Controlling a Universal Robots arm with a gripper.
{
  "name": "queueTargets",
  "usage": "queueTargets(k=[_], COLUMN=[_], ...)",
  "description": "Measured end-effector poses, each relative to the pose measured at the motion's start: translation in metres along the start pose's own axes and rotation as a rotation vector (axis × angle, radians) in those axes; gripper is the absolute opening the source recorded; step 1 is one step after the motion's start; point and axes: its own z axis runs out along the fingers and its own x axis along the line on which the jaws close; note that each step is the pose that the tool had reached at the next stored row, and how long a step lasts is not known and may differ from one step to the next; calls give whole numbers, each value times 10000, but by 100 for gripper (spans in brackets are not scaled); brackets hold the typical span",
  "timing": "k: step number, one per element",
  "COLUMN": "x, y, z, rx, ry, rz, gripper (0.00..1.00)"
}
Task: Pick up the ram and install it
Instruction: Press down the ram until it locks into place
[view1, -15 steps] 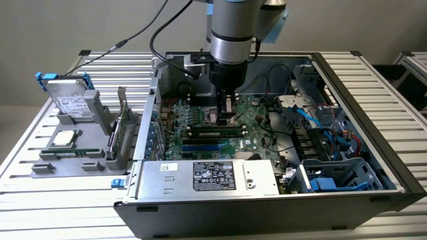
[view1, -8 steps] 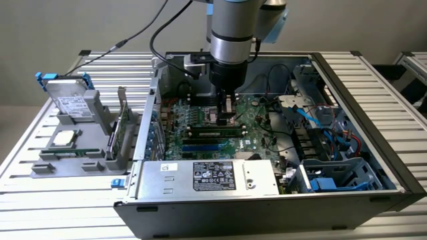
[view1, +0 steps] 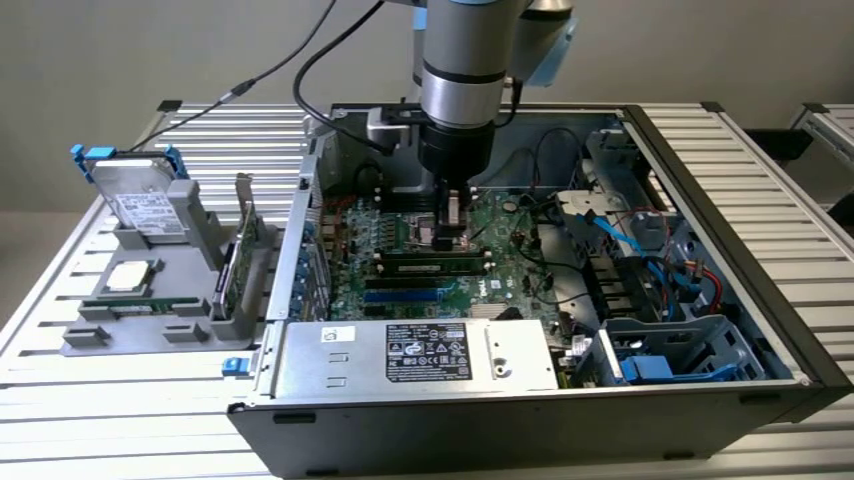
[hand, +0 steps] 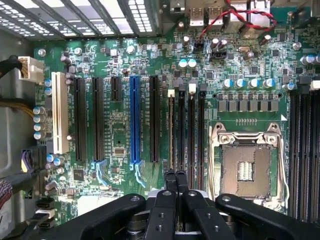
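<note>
The gripper (hand: 175, 176), fingers closed together over the memory slots (hand: 186, 132), hovers above the ram (view1: 430, 265) seated at 6 o'clock of the CPU socket (hand: 246, 167); no pressing is underway.

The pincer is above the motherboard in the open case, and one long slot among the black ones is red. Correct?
No: the wrist view shows that slot is blue, not red. The pincer is indeed above the motherboard in the open case.
</note>
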Motion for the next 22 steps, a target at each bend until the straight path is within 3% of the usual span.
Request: queueTargets(k=[22], x=[0], y=[0], z=[0], rx=[-231], ry=[-116], rz=[3277], gripper=[10])
